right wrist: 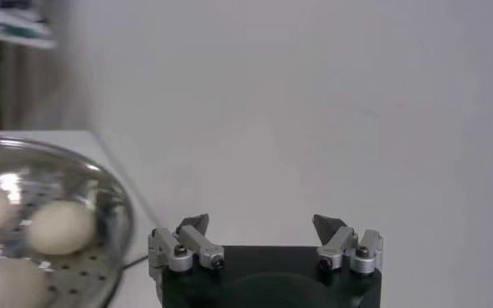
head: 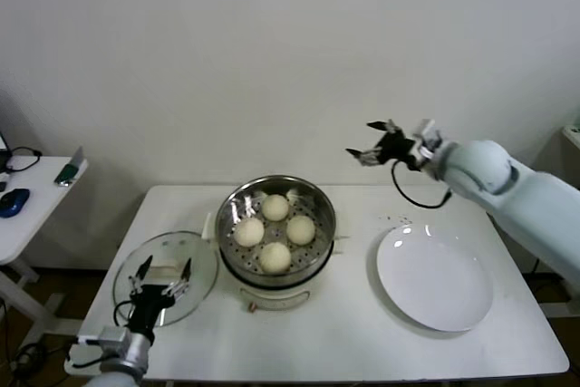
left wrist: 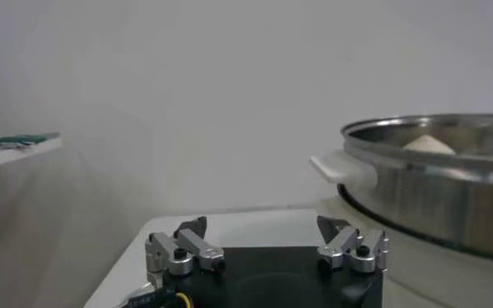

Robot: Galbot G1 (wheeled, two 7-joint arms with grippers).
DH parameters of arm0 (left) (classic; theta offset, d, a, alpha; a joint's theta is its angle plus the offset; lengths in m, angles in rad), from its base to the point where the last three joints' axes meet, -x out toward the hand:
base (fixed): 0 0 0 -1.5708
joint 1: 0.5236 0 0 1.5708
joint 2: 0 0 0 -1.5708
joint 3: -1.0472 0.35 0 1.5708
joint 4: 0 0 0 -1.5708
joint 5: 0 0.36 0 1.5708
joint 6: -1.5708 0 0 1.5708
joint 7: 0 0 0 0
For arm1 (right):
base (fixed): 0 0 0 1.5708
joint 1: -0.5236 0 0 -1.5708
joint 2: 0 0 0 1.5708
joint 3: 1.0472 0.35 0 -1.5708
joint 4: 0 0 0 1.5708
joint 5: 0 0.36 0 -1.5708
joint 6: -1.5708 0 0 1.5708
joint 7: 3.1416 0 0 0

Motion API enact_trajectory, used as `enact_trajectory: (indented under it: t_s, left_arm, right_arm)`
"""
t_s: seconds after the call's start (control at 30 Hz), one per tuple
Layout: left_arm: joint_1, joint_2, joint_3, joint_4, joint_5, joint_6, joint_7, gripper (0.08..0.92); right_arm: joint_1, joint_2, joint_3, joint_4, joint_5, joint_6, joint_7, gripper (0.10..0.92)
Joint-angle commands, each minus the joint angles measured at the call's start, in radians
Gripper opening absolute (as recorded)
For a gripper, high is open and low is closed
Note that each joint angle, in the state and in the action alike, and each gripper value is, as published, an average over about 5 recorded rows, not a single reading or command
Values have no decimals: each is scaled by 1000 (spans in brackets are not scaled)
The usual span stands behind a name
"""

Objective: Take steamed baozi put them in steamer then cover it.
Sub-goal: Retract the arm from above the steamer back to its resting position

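Note:
Several cream-white baozi (head: 275, 208) lie in the shiny round steamer (head: 317, 201) at the table's middle. The steamer rim (left wrist: 430, 134) and the tops of the baozi (left wrist: 428, 144) also show in the left wrist view. The clear glass cover (head: 172, 246) lies flat on the table to the steamer's left. My left gripper (head: 165, 269) (left wrist: 261, 224) hovers low over the cover, open and empty. My right gripper (head: 381, 144) (right wrist: 261, 222) is raised behind and to the right of the steamer, open and empty. In the right wrist view, the baozi (right wrist: 58, 226) sit on the steamer's perforated floor (right wrist: 91, 268).
A flat white plate (head: 435, 276) lies on the table to the right of the steamer. The pot's white side handle (left wrist: 338, 167) sticks out toward my left gripper. A side table (head: 36, 215) with a blue mouse (head: 11, 201) stands at the far left.

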Motion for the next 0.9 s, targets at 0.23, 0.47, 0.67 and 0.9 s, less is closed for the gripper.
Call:
enact_trajectory:
  t_s: [0.23,0.47,0.67,0.9]
  left_arm:
    - [7,26,-3,53,104,-50,-6,823]
    - [33,43,-16,53,242,-106,-67,823]
    - [40,65,-40,107,702,-219,-269,823]
    - [-27,76,-68,298,1298,-308,-498,823]
  right_arm:
    - [-1280,313,1179,89,-207,393,75,823]
    - [-1388,453,1203,66,-248,510,64,823]
    - [-1431,533,1161,70,-273,546,67,823]
    - [-1445,605,1093,78,-337,564,68,823]
